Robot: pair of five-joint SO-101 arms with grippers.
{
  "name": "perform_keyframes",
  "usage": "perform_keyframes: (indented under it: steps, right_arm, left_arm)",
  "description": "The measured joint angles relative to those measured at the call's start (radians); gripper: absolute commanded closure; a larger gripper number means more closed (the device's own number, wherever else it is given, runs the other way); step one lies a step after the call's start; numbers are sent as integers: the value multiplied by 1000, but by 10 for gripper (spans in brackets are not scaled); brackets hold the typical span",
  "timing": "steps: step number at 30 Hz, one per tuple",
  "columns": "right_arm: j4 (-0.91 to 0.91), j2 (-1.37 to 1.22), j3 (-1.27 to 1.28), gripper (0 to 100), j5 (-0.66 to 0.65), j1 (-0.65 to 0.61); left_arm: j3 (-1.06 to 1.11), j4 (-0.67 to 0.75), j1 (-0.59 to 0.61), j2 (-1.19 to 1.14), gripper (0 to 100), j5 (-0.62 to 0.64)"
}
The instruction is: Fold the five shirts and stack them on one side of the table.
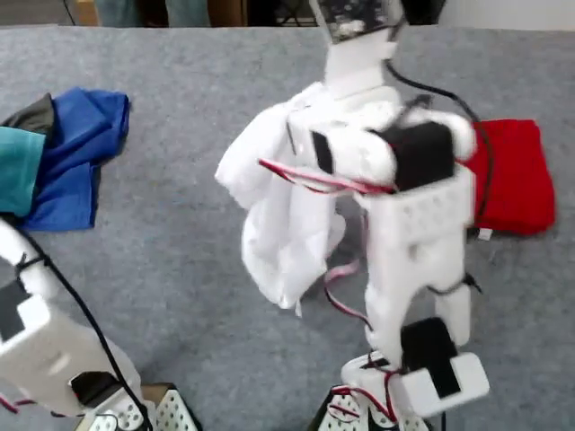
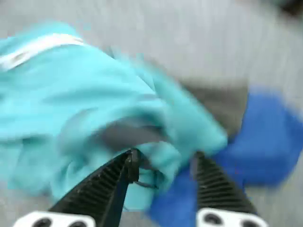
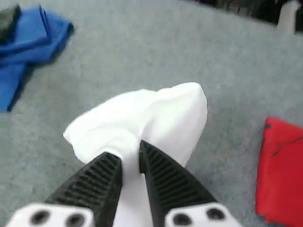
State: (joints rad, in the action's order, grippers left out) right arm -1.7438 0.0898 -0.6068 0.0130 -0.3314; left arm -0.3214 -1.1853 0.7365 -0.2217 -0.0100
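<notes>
A white shirt [image 1: 283, 206] hangs bunched above the middle of the table, and my right gripper [image 3: 130, 158] is shut on a fold of the white shirt [image 3: 151, 116]. A folded red shirt [image 1: 512, 175] lies at the right side. At the left edge a teal shirt [image 1: 18, 166], a blue shirt [image 1: 76, 153] and a dark grey shirt [image 1: 36, 112] lie in a heap. My left gripper [image 2: 163, 163] hovers open just over the teal shirt [image 2: 71, 94], with the blue shirt [image 2: 265, 146] beside it and grey cloth [image 2: 222, 101] between them.
The grey table cover [image 1: 180, 296] is bare in front and between the heap and the white shirt. The right arm's white body [image 1: 418, 224] with its cables stands tall over the middle right. The left arm's base [image 1: 54, 350] sits at the front left.
</notes>
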Motion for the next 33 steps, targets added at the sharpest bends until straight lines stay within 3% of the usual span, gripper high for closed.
perform_keyframes:
  steps: [11, 22, 27, 33]
  right_arm:
    - [0, -190, 32, 983, -60, 31]
    - [52, -353, 32, 983, -301, 437]
    - [192, -390, 35, 983, -321, 606]
    - [235, -480, 35, 983, -322, 646]
  left_arm:
    - [-12, -236, -112, -95, 708, -117]
    - [18, -439, -262, 63, 708, -149]
    - [204, -410, -388, 175, 708, -157]
    - [600, -195, -611, 333, 708, -158]
